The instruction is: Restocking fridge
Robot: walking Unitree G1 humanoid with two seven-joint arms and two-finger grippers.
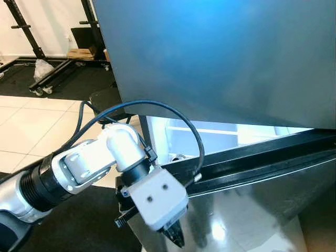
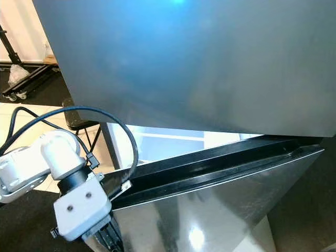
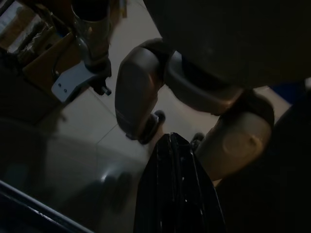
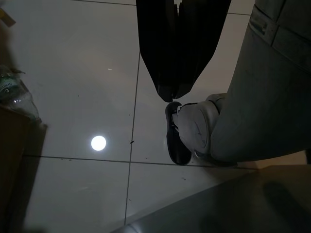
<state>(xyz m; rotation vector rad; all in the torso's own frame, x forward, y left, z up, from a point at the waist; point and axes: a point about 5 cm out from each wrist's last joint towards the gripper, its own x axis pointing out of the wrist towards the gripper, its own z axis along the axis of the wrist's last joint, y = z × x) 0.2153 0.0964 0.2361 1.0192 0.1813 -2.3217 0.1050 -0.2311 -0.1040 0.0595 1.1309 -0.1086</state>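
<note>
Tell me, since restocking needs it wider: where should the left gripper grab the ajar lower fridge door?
Probably its black top edge, at the free corner beside the left gripper, from the robot's left, where the gap onto the lit interior is widest.

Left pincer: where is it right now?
In the left eye view, the left pincer points down at lower left, against the steel fridge door, below its black top edge.

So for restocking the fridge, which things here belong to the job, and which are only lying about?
Belong to the job:
- fridge door, open
- lit fridge shelves
- left gripper, low beside the lower steel door

Only lying about:
- black wheeled stand
- cardboard box
- plastic bottle on the floor
</note>
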